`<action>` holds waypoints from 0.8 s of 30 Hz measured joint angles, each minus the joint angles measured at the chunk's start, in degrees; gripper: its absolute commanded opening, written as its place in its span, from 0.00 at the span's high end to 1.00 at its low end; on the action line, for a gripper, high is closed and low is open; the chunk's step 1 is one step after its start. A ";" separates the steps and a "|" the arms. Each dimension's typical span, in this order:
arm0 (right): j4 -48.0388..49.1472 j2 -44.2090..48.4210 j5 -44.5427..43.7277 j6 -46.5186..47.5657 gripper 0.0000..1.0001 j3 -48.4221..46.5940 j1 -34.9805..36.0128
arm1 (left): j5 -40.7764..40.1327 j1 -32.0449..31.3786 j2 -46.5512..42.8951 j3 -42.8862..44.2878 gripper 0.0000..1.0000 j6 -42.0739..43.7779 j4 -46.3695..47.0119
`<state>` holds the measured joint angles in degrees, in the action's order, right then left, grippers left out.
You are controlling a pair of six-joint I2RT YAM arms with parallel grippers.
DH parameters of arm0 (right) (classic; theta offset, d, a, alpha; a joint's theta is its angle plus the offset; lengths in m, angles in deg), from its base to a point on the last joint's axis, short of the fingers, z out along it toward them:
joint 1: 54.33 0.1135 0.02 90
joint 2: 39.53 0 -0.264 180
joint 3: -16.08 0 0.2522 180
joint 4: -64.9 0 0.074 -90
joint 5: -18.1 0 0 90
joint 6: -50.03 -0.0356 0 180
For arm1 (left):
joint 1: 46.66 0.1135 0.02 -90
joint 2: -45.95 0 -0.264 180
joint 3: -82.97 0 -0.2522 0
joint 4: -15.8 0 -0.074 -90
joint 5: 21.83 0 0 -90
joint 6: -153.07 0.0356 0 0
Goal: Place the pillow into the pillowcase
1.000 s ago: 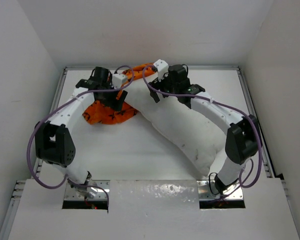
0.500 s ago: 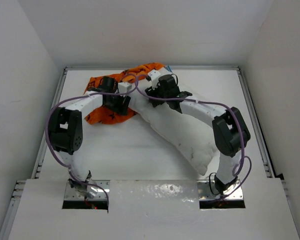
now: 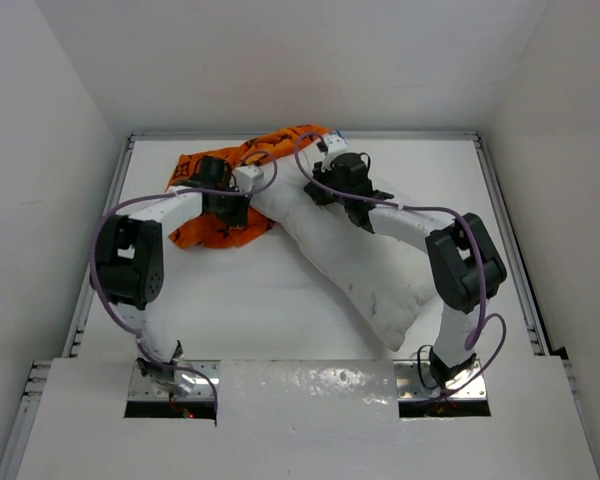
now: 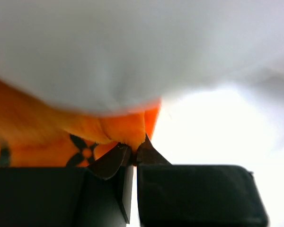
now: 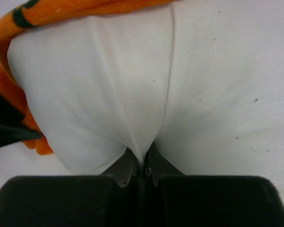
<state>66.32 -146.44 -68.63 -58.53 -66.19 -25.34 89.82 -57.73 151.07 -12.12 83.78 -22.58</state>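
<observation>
While the left claw (image 4: pixel 132 152) pinches the pillowcase (image 3: pixel 218 232) near its right edge and the right claw (image 5: pixel 142 164) pinches the far end of the pillow (image 3: pixel 365 255) beside it, insertion looks barely begun; next, the mouth must open over that end.

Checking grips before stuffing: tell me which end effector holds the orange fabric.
The left end effector, shut on a fold of the orange pillowcase; the right end effector instead pinches a crease of the white pillow.
</observation>
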 measured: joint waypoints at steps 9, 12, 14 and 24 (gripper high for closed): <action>3.98 0.70 -14.03 -11.98 1.00 0.24 0.76 | 5.86 -4.48 -25.33 -6.14 1.00 22.25 -8.31; 4.07 0.66 -19.37 -13.05 1.00 -0.68 1.66 | 9.35 -7.37 -29.51 -4.46 1.00 24.76 -10.69; 1.97 -0.39 -21.31 -13.51 1.00 -3.37 2.19 | 11.65 -8.37 -30.18 -4.63 1.00 25.40 -10.99; 9.55 -0.46 -9.92 -10.62 0.38 3.91 3.13 | 8.57 -9.22 -30.25 -8.74 0.26 23.50 -12.57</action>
<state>75.87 -146.90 -78.55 -69.15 -62.28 -22.21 98.39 -66.96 120.82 -20.86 107.28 -35.15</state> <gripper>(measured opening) 0.335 0.702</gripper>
